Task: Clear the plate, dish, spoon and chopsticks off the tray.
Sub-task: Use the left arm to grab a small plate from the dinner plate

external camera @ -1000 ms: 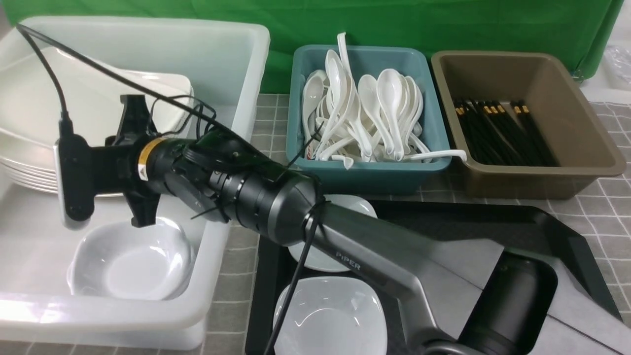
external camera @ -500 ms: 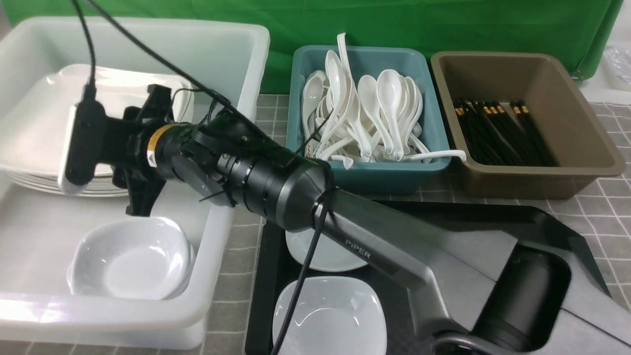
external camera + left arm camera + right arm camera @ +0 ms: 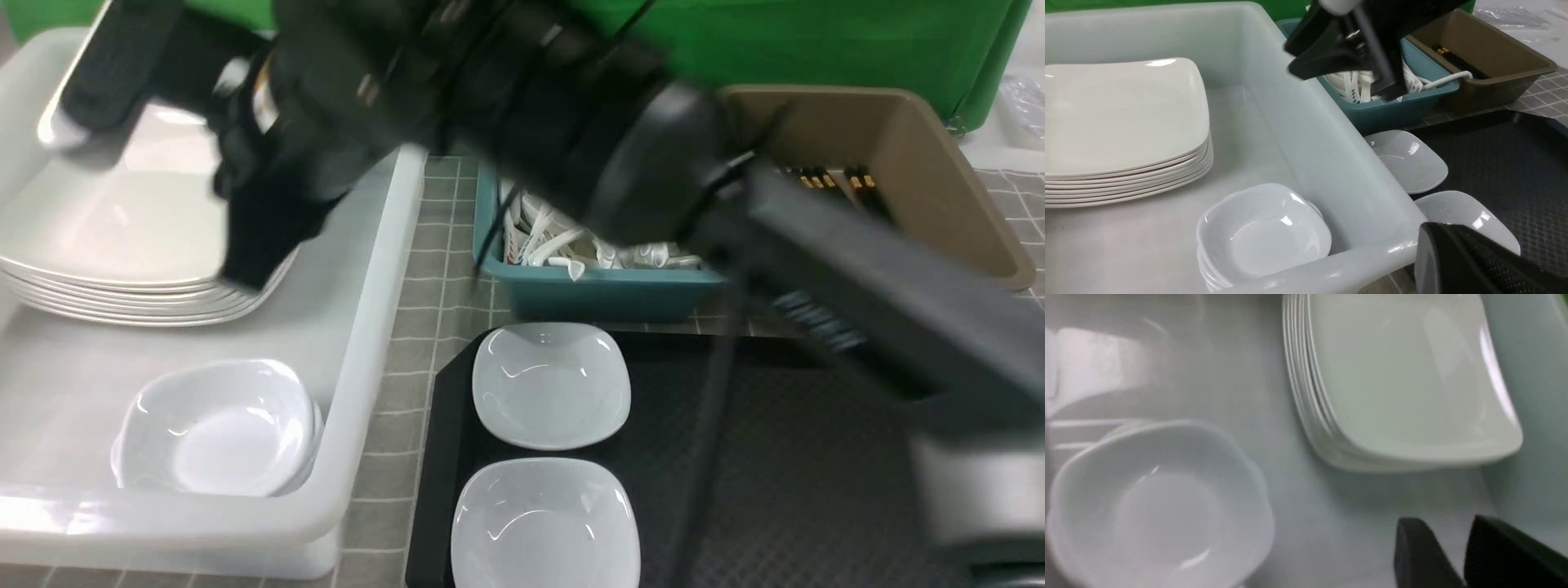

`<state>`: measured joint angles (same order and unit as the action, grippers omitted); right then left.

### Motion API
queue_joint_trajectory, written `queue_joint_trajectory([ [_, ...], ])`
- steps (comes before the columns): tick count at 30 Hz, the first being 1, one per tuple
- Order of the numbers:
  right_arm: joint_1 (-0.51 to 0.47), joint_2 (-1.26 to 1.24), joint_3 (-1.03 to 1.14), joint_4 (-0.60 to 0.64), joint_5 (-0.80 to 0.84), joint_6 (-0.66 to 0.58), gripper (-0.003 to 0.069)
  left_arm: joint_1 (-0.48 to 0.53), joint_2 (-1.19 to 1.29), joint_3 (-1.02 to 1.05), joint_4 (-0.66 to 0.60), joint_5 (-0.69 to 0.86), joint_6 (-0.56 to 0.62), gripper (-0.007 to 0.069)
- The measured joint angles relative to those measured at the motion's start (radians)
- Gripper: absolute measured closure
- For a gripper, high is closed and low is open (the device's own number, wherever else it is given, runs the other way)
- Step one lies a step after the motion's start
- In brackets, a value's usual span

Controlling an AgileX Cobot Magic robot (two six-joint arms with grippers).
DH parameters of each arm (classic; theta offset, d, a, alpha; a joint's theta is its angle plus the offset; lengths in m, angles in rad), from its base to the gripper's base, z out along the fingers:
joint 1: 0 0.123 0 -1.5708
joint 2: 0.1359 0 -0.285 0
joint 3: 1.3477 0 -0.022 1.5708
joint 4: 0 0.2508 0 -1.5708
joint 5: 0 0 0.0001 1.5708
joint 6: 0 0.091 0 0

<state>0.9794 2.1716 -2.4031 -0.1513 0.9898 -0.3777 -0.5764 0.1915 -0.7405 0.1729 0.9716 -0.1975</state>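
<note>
The plate (image 3: 122,220) is in the tub (image 3: 359,343); you've two dishes (image 3: 551,384) left on the tray (image 3: 816,490). Right jaws narrow, empty; left jaws closed.

I'm holding my right gripper (image 3: 1443,524) over the tub (image 3: 384,245): plate stack (image 3: 114,229) just to its left, tub wall close on its right, stacked dishes (image 3: 216,429) nearer me. Below it runs a bare strip of floor, room to go down.
</note>
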Motion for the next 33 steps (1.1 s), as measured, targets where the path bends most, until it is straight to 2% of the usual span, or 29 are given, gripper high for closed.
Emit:
queue_joint_trajectory([
  [2, -0.009, -0.073, -0.002, 0.000, 0.146, 0.032, 0.0610, 0.000, 0.052, 0.000, -0.001, -0.028, 0.035, 0.0621],
  [4, -0.015, -0.126, 0.006, -0.001, 0.177, 0.066, 0.0632, 0.000, 0.103, 0.000, -0.008, -0.058, 0.065, 0.0621],
  [8, -0.027, -0.238, 0.062, -0.008, 0.177, 0.124, 0.0638, 0.000, 0.242, 0.000, -0.045, -0.128, 0.136, 0.0621],
  [12, -0.039, -0.407, 0.222, -0.028, 0.177, 0.174, 0.0638, 0.000, 0.374, 0.000, -0.127, -0.177, 0.228, 0.0621],
  [16, -0.063, -0.685, 0.538, -0.093, 0.177, 0.274, 0.0638, 0.000, 0.521, 0.000, -0.240, -0.210, 0.359, 0.0621],
  [19, -0.067, -0.865, 0.755, -0.128, 0.175, 0.355, 0.0638, 0.000, 0.605, 0.000, -0.307, -0.244, 0.414, 0.0621],
  [27, -0.068, -1.307, 1.252, -0.137, 0.093, 0.600, 0.0638, 0.000, 0.786, -0.044, -0.353, -0.278, 0.464, 0.0621],
  [33, -0.068, -1.558, 1.419, -0.137, 0.092, 0.712, 0.0638, 0.000, 0.904, -0.115, -0.409, -0.277, 0.517, 0.0621],
])
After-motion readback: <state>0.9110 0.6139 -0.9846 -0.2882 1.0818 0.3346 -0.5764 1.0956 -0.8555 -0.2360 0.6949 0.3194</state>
